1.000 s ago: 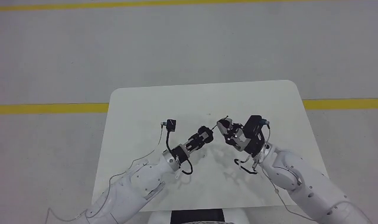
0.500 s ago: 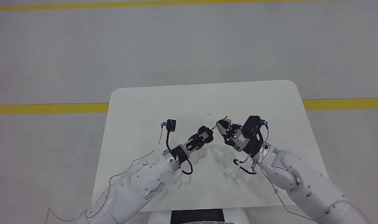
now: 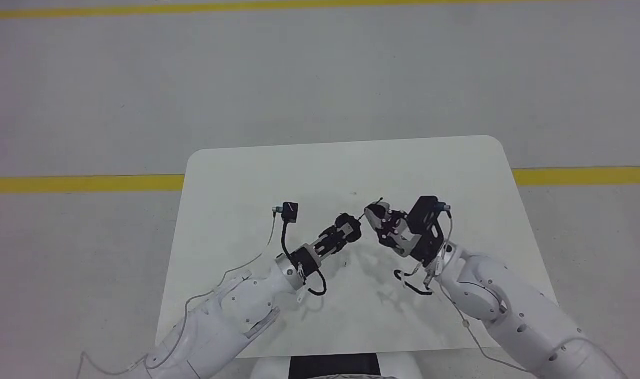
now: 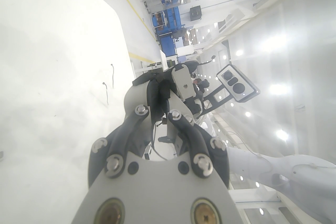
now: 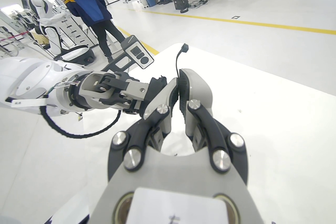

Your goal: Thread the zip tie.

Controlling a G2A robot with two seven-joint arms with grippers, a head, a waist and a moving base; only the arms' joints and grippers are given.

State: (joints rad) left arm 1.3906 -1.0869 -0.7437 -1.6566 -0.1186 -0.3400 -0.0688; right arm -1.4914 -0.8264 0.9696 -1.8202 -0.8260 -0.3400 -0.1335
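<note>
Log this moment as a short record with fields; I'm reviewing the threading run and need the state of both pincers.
table: white, rounded corners
right pincer: shut on zip tie
zip tie: thin, black; its blocky end sticks out past the right fingertips
left pincer: shut, tips close beside the right pincer's, over the table's middle; what it grips is unclear
loose strands: two thin dark pieces lying on the table
threading: no closed loop visible
</note>
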